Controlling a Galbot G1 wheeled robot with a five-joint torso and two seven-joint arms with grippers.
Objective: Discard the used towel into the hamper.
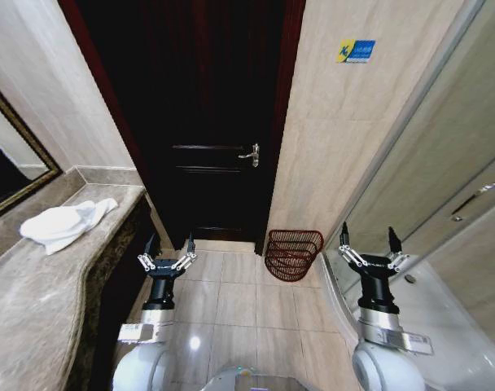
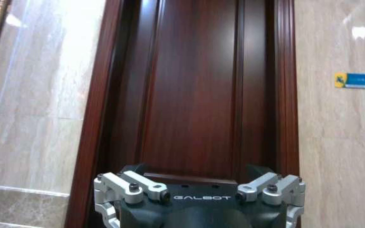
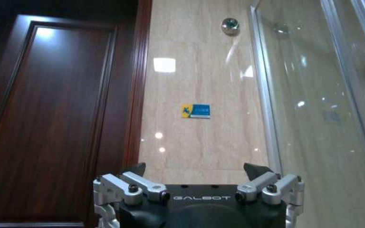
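It's a narrow bathroom with glossy beige floor tiles (image 1: 231, 305), pale stone walls, a dark wood door (image 1: 207, 122) straight ahead and a glass shower screen (image 1: 443, 163) along the right. The crumpled white towel (image 1: 67, 223) lies on the mottled marble tabletop (image 1: 36, 309) at the left, well apart from the hamper (image 1: 293, 254), a reddish-brown wire basket of thin bars standing on the floor against the wall just right of the door. The left gripper (image 1: 168, 252) and the right gripper (image 1: 370, 248) both point forward, well above the floor, with jaws spread and nothing between them.
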